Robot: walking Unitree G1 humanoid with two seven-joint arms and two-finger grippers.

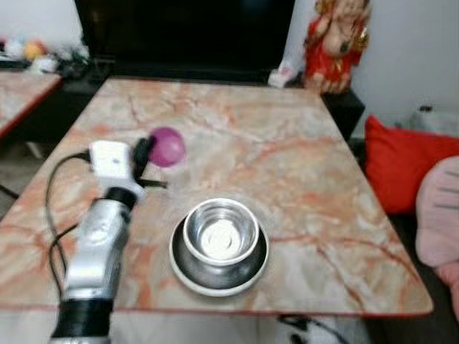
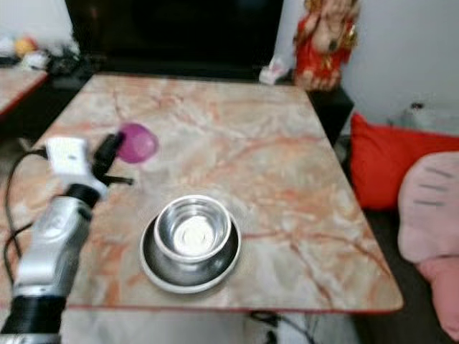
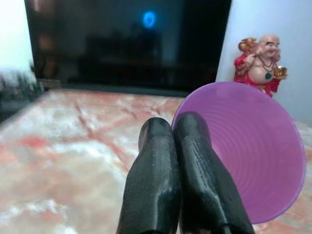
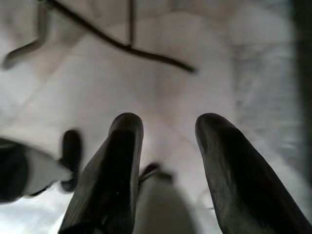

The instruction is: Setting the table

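Observation:
A purple plastic cup (image 1: 168, 145) is held tilted above the left middle of the marble table (image 1: 287, 143). My left gripper (image 1: 143, 155) is shut, and its two black fingertips pinch the cup's rim. In the left wrist view the cup (image 3: 248, 156) shows its ribbed inside, with its edge running into the seam between the fingers (image 3: 195, 161). A steel bowl (image 1: 220, 231) stands on a steel plate (image 1: 183, 269) near the table's front edge, to the right of my left arm. My right gripper (image 4: 168, 126) hangs open over the floor.
A red and gold statue (image 1: 336, 43) stands past the table's far right corner, beside a dark screen (image 1: 186, 29). A red cushion (image 1: 405, 168) and a pink seat (image 1: 441, 215) lie to the right. A second marble table (image 1: 18, 89) is at far left.

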